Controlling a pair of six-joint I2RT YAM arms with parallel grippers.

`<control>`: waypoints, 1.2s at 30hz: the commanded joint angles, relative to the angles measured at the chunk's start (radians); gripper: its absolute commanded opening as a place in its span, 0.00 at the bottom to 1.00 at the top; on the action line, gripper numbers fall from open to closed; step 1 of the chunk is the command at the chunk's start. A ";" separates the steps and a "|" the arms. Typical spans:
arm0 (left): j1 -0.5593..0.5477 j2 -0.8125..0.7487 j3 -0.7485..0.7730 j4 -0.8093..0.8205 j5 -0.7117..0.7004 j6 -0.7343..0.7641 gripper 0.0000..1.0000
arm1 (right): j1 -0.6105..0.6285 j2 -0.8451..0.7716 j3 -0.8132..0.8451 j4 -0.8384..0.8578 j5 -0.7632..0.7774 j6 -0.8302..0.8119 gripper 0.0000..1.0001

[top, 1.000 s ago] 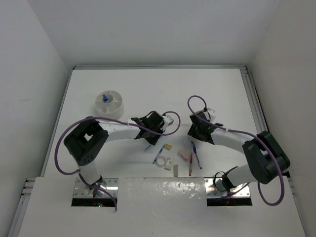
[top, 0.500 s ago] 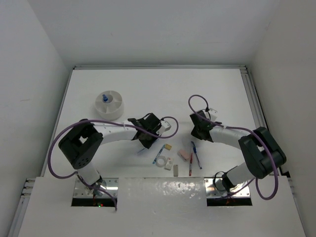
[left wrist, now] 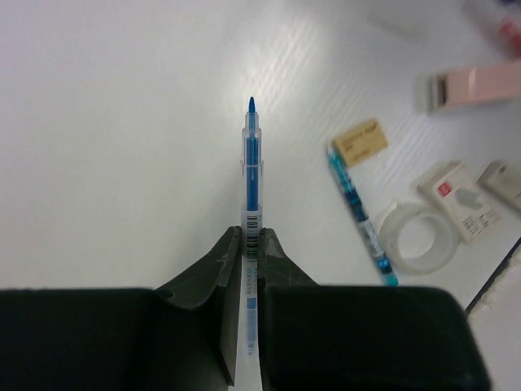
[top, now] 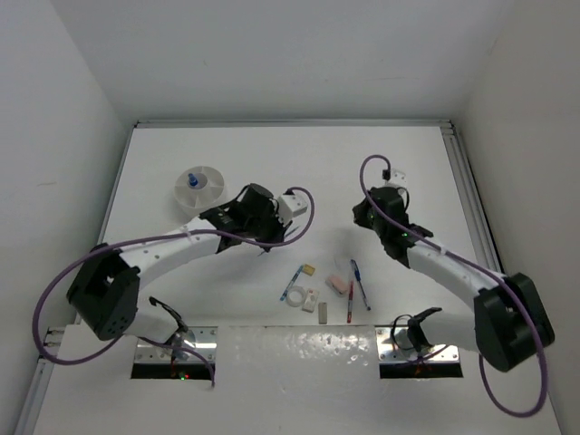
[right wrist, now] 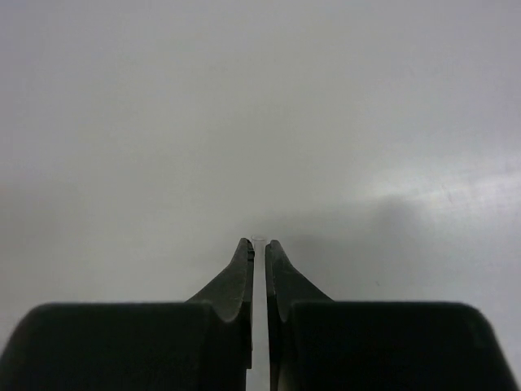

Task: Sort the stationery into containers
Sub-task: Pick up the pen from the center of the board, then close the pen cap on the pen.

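Observation:
My left gripper (left wrist: 252,236) is shut on a blue pen (left wrist: 251,155), which hangs above the table and points forward. From above, this gripper (top: 265,243) is between the round white divided container (top: 217,198) and the stationery pile. A blue-capped bottle (top: 192,179) stands in the container. On the table lie a tan block (top: 308,269), a teal pen (top: 294,283), a tape ring (top: 295,297), a white eraser (top: 311,296), a pink eraser (top: 337,284), a red pen (top: 350,302) and a blue pen (top: 361,283). My right gripper (right wrist: 259,243) is shut over bare table, with a tiny clear speck at its tips.
A small pale block (top: 323,309) lies at the pile's near edge. White walls close the table on the left, back and right. A metal rail (top: 462,195) runs down the right side. Purple cables loop off both wrists.
My left arm has risen with the blue pen. My right arm has pulled back from the pile and its jaws have shut.

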 commanded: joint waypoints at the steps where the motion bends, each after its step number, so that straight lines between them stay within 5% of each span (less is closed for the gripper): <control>1: 0.037 -0.097 0.024 0.149 0.134 0.059 0.00 | -0.019 -0.137 0.050 0.273 -0.113 -0.166 0.00; 9: 0.088 -0.151 0.182 0.287 0.280 -0.011 0.00 | -0.048 -0.148 0.320 0.424 -0.415 -0.273 0.00; 14: 0.114 -0.182 0.202 0.551 0.372 -0.143 0.00 | -0.047 -0.098 0.481 0.539 -0.636 -0.307 0.00; 22: 0.125 -0.251 0.095 0.921 0.442 -0.369 0.00 | -0.019 -0.142 0.504 0.563 -0.682 -0.313 0.00; 36: 0.137 -0.260 0.029 0.981 0.381 -0.536 0.00 | 0.062 -0.226 0.397 0.622 -0.673 -0.368 0.00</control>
